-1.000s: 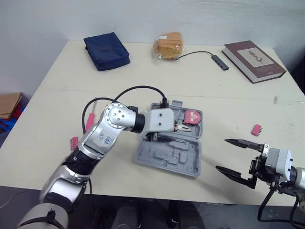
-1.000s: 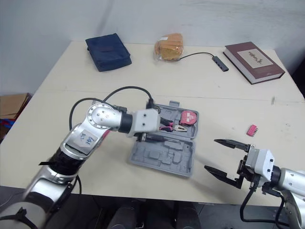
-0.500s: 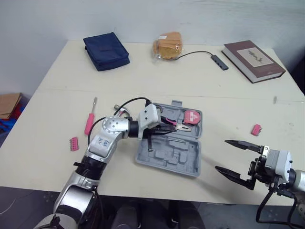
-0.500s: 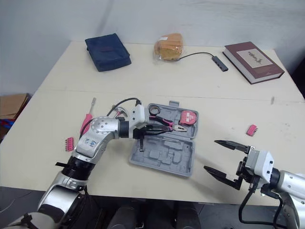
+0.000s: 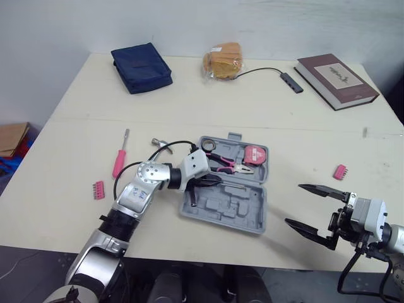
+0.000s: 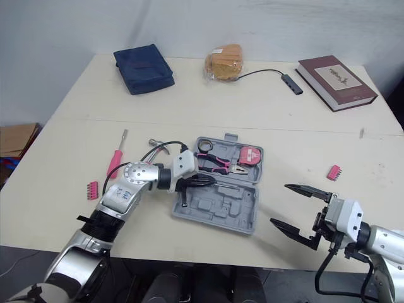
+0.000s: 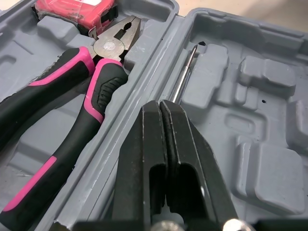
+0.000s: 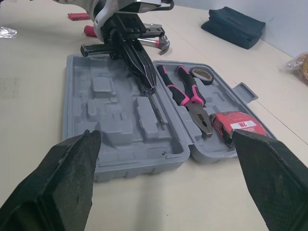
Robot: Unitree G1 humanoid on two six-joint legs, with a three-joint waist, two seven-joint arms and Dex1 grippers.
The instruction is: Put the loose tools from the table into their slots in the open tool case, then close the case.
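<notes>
Screwdriver [image 5: 118, 164], pink-handled, on table [image 5: 76, 107] left of case [image 5: 252, 222]: light, stiff, slick along the steel; I judge the handle the best hold. My left gripper [image 7: 161, 103], fingers together, sits over a thin shaft [image 7: 185, 72] in the case; my right gripper [image 5: 293, 204] gapes.

We see a matt grey moulded plastic tool case [image 5: 237, 211], pliers [image 7: 103, 89] with smooth pink-and-black grips and a dull bare metal head, a thin shiny metal screwdriver shaft [image 7: 184, 76], a smooth matt table [image 5: 76, 107], a navy cloth pouch [image 5: 141, 67].
</notes>
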